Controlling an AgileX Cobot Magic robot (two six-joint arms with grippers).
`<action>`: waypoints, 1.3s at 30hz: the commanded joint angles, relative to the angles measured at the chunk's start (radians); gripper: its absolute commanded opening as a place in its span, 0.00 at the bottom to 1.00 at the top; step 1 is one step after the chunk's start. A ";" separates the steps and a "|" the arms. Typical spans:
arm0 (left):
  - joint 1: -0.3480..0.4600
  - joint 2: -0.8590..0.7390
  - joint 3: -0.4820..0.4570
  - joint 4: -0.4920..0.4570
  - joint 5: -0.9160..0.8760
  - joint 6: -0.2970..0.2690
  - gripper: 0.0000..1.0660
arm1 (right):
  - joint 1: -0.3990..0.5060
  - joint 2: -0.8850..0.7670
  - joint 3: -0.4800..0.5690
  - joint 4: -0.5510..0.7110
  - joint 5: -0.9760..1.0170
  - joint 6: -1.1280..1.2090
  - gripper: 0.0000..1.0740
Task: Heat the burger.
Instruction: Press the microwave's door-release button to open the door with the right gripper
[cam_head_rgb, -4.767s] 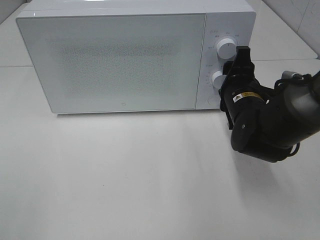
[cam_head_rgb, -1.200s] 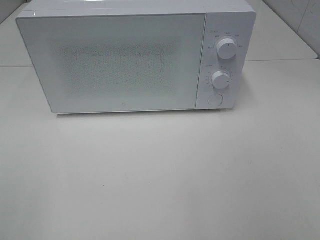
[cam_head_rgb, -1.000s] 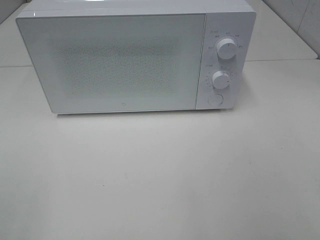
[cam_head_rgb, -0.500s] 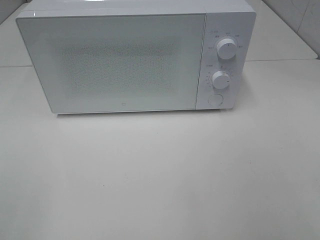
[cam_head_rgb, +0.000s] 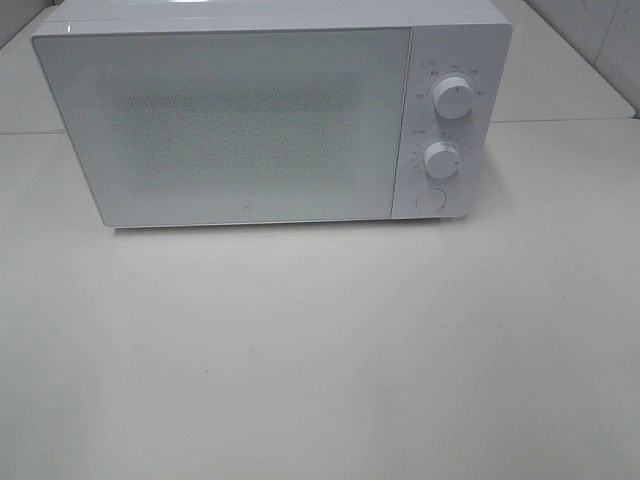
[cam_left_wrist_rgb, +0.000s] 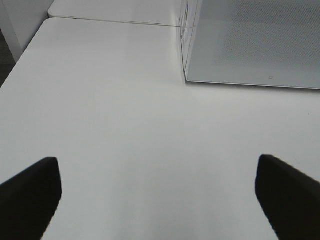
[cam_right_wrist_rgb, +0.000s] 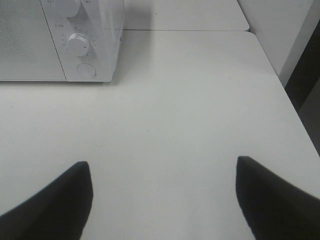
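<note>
Left gripper (cam_left_wrist_rgb: 155, 165): jaws wide, empty, low over bare bench (cam_head_rgb: 320, 360), facing the left front corner of the microwave (cam_head_rgb: 250, 120). Right gripper (cam_right_wrist_rgb: 162, 165): jaws wide too, empty, well back from the control panel. Neither arm shows in the high view.

Door (cam_head_rgb: 230, 125) shut. Burger not visible anywhere. The frosted door hides the inside, so it is likely in there, cannot confirm.

Lower knob (cam_head_rgb: 441, 160): pointer looks off its start mark, too small to be sure. Judgement: heating set or about to be.

If the dial needs more, right gripper goes in square to the lower knob, closes on its rim and turns without shoving the microwave back. Avoid the round button (cam_head_rgb: 430, 199) just below, likely the door release
</note>
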 joint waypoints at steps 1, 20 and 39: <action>0.002 -0.013 0.000 -0.002 -0.001 -0.003 0.92 | -0.003 -0.028 0.002 -0.003 -0.010 0.005 0.71; 0.002 -0.013 0.000 -0.002 -0.001 -0.003 0.92 | -0.003 0.126 -0.022 -0.012 -0.353 0.005 0.71; 0.002 -0.013 0.000 -0.002 -0.001 -0.003 0.92 | -0.003 0.472 -0.022 -0.007 -0.686 0.026 0.43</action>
